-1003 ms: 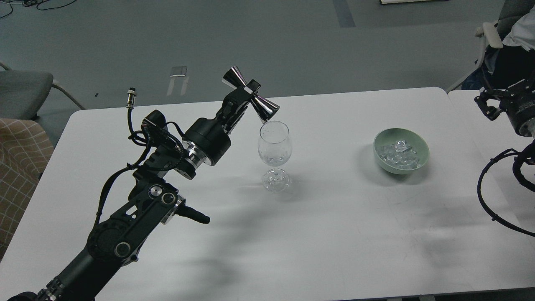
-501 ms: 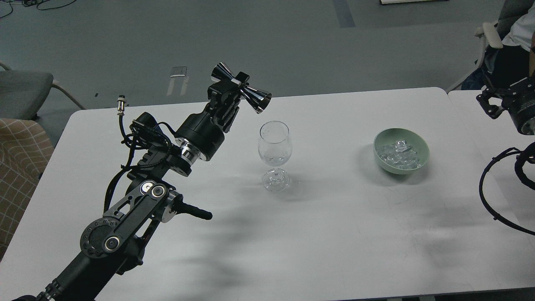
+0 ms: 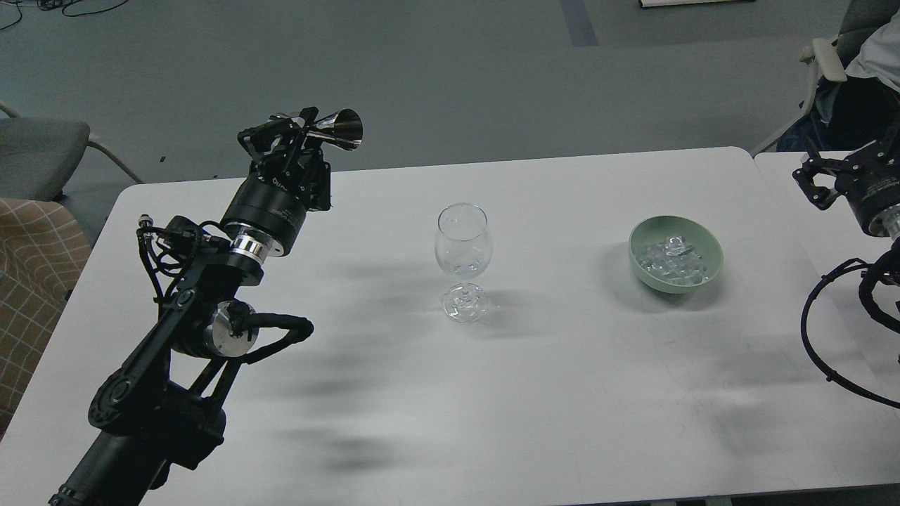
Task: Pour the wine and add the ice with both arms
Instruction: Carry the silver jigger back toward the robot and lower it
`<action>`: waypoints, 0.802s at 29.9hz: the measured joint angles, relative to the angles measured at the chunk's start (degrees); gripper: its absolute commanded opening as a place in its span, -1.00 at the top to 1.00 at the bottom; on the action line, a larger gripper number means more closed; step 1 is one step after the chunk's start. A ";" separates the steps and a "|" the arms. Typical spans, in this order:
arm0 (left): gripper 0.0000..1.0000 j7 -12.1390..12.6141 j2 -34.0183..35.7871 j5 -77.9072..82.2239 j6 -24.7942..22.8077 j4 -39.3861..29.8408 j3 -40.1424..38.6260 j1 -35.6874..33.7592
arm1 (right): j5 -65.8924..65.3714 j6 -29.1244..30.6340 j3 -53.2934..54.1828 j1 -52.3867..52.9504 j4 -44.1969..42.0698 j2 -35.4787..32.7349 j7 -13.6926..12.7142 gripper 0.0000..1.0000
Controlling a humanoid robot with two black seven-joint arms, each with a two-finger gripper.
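Note:
A clear wine glass (image 3: 462, 260) stands upright near the middle of the white table (image 3: 548, 393). My left gripper (image 3: 299, 133) is shut on a shiny steel jigger (image 3: 330, 128), held roughly level above the table's far left, well left of the glass. A pale green bowl (image 3: 675, 251) to the right of the glass holds a heap of clear ice (image 3: 671, 258). My right gripper (image 3: 819, 183) is at the right edge, right of the bowl, with its fingers apart and empty.
A grey chair (image 3: 42, 154) and a checked cushion (image 3: 35, 281) stand to the left of the table. A second table (image 3: 808, 211) adjoins on the right, with a seated person (image 3: 865, 77) behind it. Black cables (image 3: 830, 330) loop from the right arm.
My left arm has drawn back to the left, away from the glass, carrying the jigger and turning it from tipped over the rim to roughly level. The right gripper has barely shifted.

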 measured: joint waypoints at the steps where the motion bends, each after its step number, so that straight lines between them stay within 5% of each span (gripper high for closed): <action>1: 0.90 -0.33 0.00 -0.76 -0.12 0.58 -0.17 0.01 | -0.03 -0.01 0.00 -0.23 0.39 0.02 0.03 -1.00; 6: 0.90 -2.93 -0.03 -8.87 -1.30 2.94 -2.82 0.26 | -0.10 -0.12 -0.01 -0.41 1.08 0.14 0.10 -1.00; 12: 0.90 -3.22 -0.30 -23.60 -4.02 8.81 -6.51 0.60 | -0.06 -0.12 -0.08 -0.45 1.34 0.15 0.11 -1.00; 24: 0.91 -2.66 -0.88 -42.37 -19.24 24.23 -10.18 0.84 | -0.09 -0.54 -0.55 0.50 1.36 0.12 0.03 -1.00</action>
